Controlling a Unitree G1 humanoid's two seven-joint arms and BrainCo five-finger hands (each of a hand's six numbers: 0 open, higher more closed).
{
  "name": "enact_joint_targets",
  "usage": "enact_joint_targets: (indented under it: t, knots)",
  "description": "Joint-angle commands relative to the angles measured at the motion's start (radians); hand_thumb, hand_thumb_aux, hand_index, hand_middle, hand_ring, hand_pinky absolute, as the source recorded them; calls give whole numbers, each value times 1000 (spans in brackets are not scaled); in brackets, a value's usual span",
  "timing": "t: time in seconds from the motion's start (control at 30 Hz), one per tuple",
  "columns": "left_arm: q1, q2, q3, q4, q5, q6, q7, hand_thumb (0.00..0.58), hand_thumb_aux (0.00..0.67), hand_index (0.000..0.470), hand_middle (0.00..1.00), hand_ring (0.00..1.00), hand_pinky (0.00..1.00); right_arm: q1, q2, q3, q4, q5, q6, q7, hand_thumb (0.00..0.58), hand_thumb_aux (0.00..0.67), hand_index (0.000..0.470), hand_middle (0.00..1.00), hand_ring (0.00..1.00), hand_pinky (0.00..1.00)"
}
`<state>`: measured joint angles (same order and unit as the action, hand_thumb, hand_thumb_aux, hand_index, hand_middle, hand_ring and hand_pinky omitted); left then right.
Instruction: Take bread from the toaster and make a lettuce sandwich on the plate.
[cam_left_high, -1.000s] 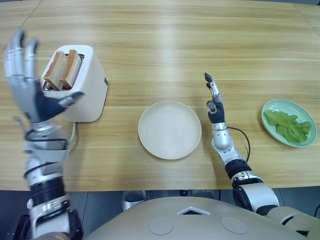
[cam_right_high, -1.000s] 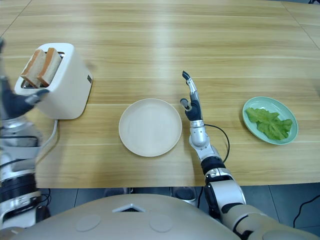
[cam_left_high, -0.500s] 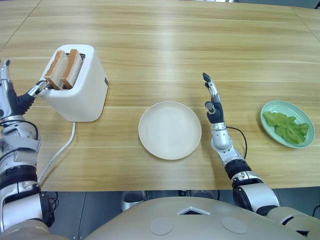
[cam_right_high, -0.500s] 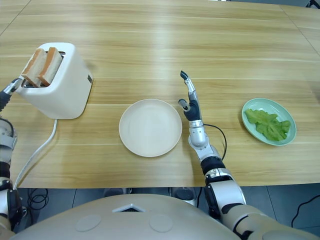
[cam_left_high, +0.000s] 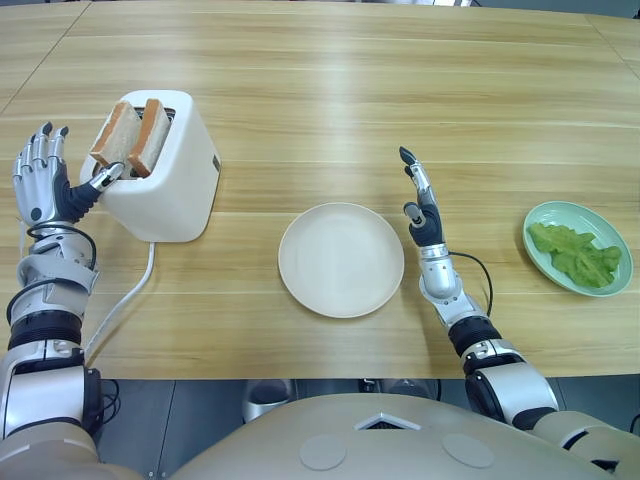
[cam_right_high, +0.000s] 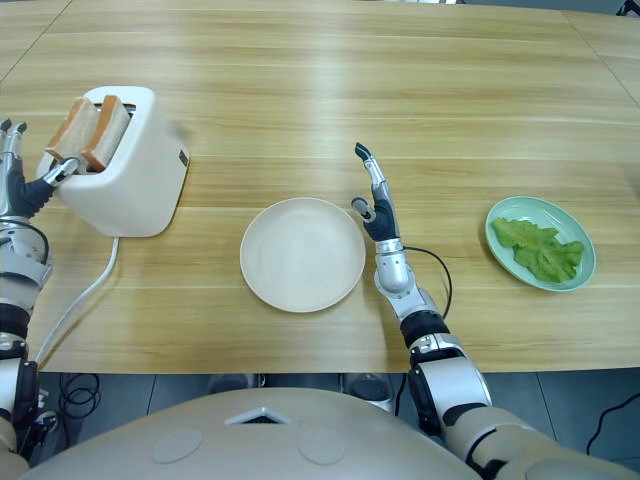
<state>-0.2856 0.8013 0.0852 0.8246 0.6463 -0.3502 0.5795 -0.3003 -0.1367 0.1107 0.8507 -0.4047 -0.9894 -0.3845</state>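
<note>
Nothing was done yet: both bread slices (cam_left_high: 132, 137) stood in the toaster (cam_left_high: 178, 190), the plate (cam_left_high: 341, 300) lay bare, and the lettuce (cam_left_high: 575, 252) sat in its green dish (cam_left_high: 543, 214). My left hand (cam_left_high: 45, 185) was spread wide beside the toaster, holding nothing; my right hand (cam_left_high: 422, 208) stood open beside the plate

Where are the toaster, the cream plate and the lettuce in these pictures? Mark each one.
toaster (cam_left_high: 180, 185): left eye view, on its white side wall.
cream plate (cam_left_high: 341, 260): left eye view, on its bare middle.
lettuce (cam_right_high: 540, 248): right eye view, on the middle of the leaves.
</note>
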Motion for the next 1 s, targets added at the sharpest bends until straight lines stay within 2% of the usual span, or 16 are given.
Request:
enact_joint_targets:
  t: [0.03, 0.27, 0.3, 0.33, 0.37, 0.4, 0.43, 0.73, 0.9, 1.0]
  knots:
    - [8, 0, -63, -15, 18, 4, -5, 580, 670, 460, 0, 0, 0, 9, -10, 7, -7, -10, 10, 0, 0, 0, 0, 0, 0, 0]
    - [-13, 2, -101, -50, 13, -3, -3, 580, 670, 460, 0, 0, 0, 11, -5, 9, -11, -8, 12, 1, 0, 0, 0, 0, 0, 0]
    - [-17, 0, -102, -45, 4, -5, -6, 580, 670, 460, 67, 67, 67, 12, -5, 9, -12, -8, 13, 1, 0, 0, 0, 0, 0, 0]
    - [-23, -3, -101, -42, -4, -10, -9, 580, 670, 460, 212, 212, 212, 12, -4, 9, -14, -7, 14, 2, 0, 0, 0, 0, 0, 0]
    - [-27, -6, -101, -42, -10, -13, -10, 580, 670, 460, 212, 212, 212, 13, -3, 9, -15, -6, 14, 3, 0, 0, 0, 0, 0, 0]
    - [-31, -8, -98, -46, -17, -15, -6, 580, 670, 460, 765, 765, 765, 13, -3, 9, -15, -5, 15, 4, 0, 0, 0, 0, 0, 0]
    - [-36, -12, -90, -50, -28, -20, -1, 580, 670, 460, 1000, 1000, 1000, 13, -2, 8, -14, -2, 15, 6, 0, 0, 0, 0, 0, 0]
    - [-163, -57, -10, 19, -145, -93, 140, 580, 670, 460, 1000, 1000, 1000, 9, 3, -3, 0, 22, 21, 9, 0, 0, 0, 0, 0, 0]
    - [-234, -89, 40, 26, -201, -175, 246, 580, 670, 460, 1000, 1000, 1000, -3, 5, -12, 9, 31, 26, 0, 0, 0, 0, 0, 0, 0]
    - [-239, -109, 92, -40, -243, -253, 307, 580, 670, 460, 1000, 1000, 1000, -10, 5, -17, 15, 38, 28, -2, 0, 0, 0, 0, 0, 0]
